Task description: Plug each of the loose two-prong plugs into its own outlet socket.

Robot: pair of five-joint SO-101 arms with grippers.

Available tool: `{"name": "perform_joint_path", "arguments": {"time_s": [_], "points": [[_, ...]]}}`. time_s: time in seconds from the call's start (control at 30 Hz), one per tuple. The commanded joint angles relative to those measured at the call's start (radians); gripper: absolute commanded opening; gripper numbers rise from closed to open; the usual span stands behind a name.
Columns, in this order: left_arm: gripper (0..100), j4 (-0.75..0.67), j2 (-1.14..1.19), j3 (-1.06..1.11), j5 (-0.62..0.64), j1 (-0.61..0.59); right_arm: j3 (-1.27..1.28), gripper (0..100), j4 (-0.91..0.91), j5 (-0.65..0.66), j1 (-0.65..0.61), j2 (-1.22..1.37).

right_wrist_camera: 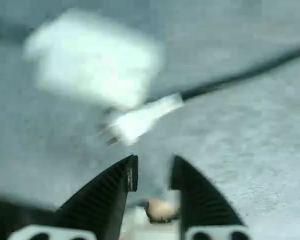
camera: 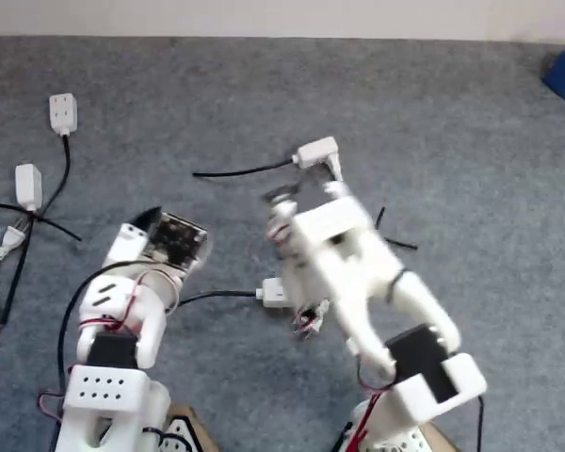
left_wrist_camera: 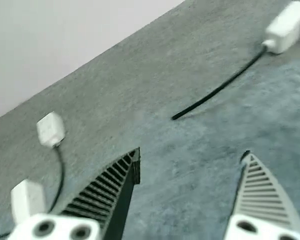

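Ok, landmark: white rectangular outlet block (camera: 315, 153) with a black cable, on the grey felt-like table cover (camera: 471, 122).
Right gripper (right_wrist_camera: 152, 167): just short of the block; black ribbed fingers (right_wrist_camera: 121, 182) a narrow gap apart, nothing between them.
Target plug: white two-prong plug (right_wrist_camera: 140, 120) on a black cable, just beside the block, between it and the right fingertips; contact with the block unclear.
Second white plug (camera: 273, 294): farther from the arm bases than the block.
Left gripper (left_wrist_camera: 187, 160): jaws spread wide, empty; near a farther block's free cable end.
Small white socket (camera: 63, 113): well apart from the block.
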Motion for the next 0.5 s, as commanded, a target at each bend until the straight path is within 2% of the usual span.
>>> {"name": "perform_joint_path", "arguments": {"time_s": [0.0, 0.07, 0.13, 0.17, 0.23, 0.33, 0.47], "points": [[30, -0.017, -0.001, -0.091, 0.066, -0.114, -0.044, 0.6, -0.059, -0.336, 0.211, -0.019], [30, -0.015, 0.001, -0.110, 0.094, -0.139, -0.039, 0.6, -0.068, -0.554, 0.188, -0.015], [30, -0.015, 0.001, -0.113, 0.094, -0.137, -0.031, 1.0, -0.056, -0.743, 0.114, -0.016], [30, -0.015, 0.001, -0.113, 0.094, -0.137, -0.024, 1.9, -0.044, -0.783, 0.084, -0.018], [30, -0.015, 0.001, -0.113, 0.091, -0.137, -0.012, 2.6, -0.028, -0.761, 0.033, -0.019], [30, 0.021, 0.001, -0.114, 0.084, -0.143, -0.007, 2.6, -0.027, -0.575, -0.041, -0.019], [30, 0.046, 0.001, -0.114, 0.009, -0.216, 0.019, 2.6, 0.028, 0.025, -0.031, -0.018]]}}
